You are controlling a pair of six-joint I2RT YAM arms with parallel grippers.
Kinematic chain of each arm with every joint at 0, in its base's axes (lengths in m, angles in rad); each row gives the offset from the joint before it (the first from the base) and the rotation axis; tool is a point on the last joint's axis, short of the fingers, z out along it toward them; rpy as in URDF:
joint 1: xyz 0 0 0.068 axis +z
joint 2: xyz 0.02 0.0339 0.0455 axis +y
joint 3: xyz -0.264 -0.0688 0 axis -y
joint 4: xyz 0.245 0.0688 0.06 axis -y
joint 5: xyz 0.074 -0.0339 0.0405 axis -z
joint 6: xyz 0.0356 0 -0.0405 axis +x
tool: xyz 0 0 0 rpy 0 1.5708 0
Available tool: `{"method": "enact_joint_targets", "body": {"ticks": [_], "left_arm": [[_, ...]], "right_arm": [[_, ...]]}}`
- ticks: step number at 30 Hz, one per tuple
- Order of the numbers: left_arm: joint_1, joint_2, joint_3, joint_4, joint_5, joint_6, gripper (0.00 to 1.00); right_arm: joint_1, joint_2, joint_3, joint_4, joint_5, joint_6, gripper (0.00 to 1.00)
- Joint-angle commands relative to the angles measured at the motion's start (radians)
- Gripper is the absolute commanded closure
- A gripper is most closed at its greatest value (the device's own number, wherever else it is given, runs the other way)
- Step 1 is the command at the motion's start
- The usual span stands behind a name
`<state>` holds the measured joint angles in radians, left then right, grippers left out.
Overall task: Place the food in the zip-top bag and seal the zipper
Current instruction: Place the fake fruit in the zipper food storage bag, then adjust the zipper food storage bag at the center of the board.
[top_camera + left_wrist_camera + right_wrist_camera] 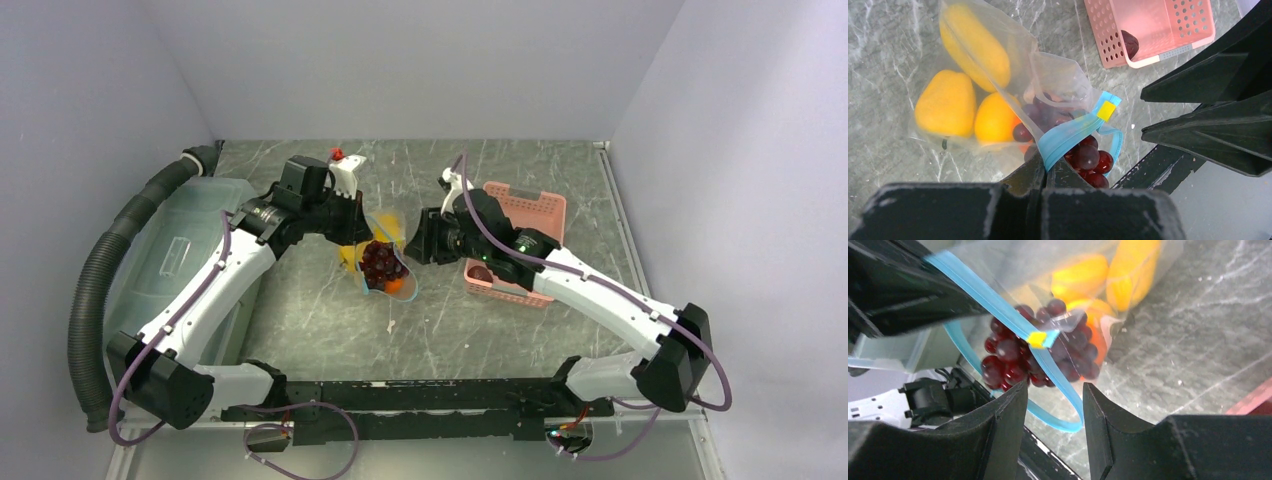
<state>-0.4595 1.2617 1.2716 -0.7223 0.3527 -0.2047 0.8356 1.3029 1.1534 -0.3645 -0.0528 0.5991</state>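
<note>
The zip-top bag (385,262) hangs just above the table centre. It holds three yellow pieces (945,102), the purple grape bunch (1008,360) and an orange ball (394,285). My left gripper (1047,162) is shut on the teal zipper (1068,136) at one end of the mouth. A yellow slider tab (1037,339) sits partway along the strip, and the mouth beyond it gapes in a loop. My right gripper (1054,390) is open, its fingertips still short of that loop's end.
The pink perforated basket (520,215) stands right of the bag under the right arm, with one dark item (1130,44) inside. A large translucent lidded bin (170,260) and a black ribbed hose (95,290) fill the left side.
</note>
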Motion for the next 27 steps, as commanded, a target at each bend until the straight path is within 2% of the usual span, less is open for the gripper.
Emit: {"method": "enact_joint_targets", "body": {"ticks": [1,9,20,27], "left_arm": [[0.004,-0.001,0.01,0.054,0.032,-0.016,1.0],[0.009,0.001,0.008,0.057,0.039,-0.018,1.0],[0.01,-0.001,0.008,0.057,0.041,-0.018,1.0],[0.01,-0.005,0.009,0.057,0.037,-0.016,1.0]], "right_arm": [[0.021,-0.073,-0.058,0.015,0.003,0.036,0.52],[0.077,-0.104,-0.152,0.014,0.079,0.079,0.52],[0.141,0.041,-0.164,0.085,0.129,0.137,0.52],[0.147,0.121,-0.146,0.09,0.186,0.187,0.63]]}}
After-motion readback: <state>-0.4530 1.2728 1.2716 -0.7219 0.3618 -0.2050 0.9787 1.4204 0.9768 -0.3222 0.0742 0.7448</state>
